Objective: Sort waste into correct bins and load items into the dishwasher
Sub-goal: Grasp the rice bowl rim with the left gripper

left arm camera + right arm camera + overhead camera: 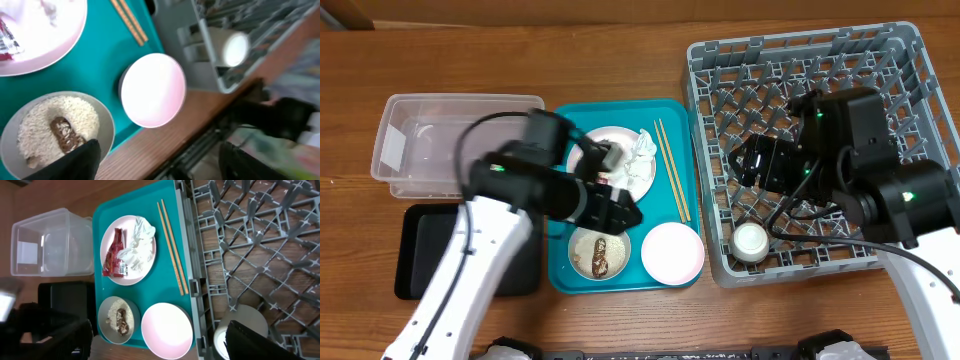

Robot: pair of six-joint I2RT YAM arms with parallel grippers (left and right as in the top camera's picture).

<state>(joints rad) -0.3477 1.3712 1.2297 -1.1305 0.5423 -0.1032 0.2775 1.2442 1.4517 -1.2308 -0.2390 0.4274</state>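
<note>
With left fingers (75, 162) spread wide and holding nothing, hovers over the near half of the teal tray (160, 292), between plate (610, 160) and rice bowl (599, 250), one fingertip just over that bowl's rim. With right fingers (252, 340) likewise wide apart and empty, hangs to the right of the teal tray, high over the rack (910, 60) and beyond the cup (751, 241), set in the rack corner nearest the teal tray's near right corner.

Reads as an early stage: cup loaded, no waste sorted yet.

Counts on the teal tray:
- far left, the plate carrying wrapper (114, 255) and tissue (137, 245)
- far right, chopsticks (671, 170) side by side
- near left, the rice bowl with its brown lump (65, 135)
- near right, the empty bowl (672, 252)

Places the tub (420, 140) left of the teal tray on the far side, with nothing visible inside, and the black tray (420, 250) left of it on the near side, partly under the left arm.

Probably calls next for waste first. Lower the left fingers onto the brown lump, or shift toward the far left for wrapper or tissue, pinch lightly, then carry left past the teal tray's edge to a bin. Cannot tell from here which bin suits which waste. Alternatively, bring the right fingers across the teal tray's right edge to grip the empty bowl by its rim, ready to load without emptying.
</note>
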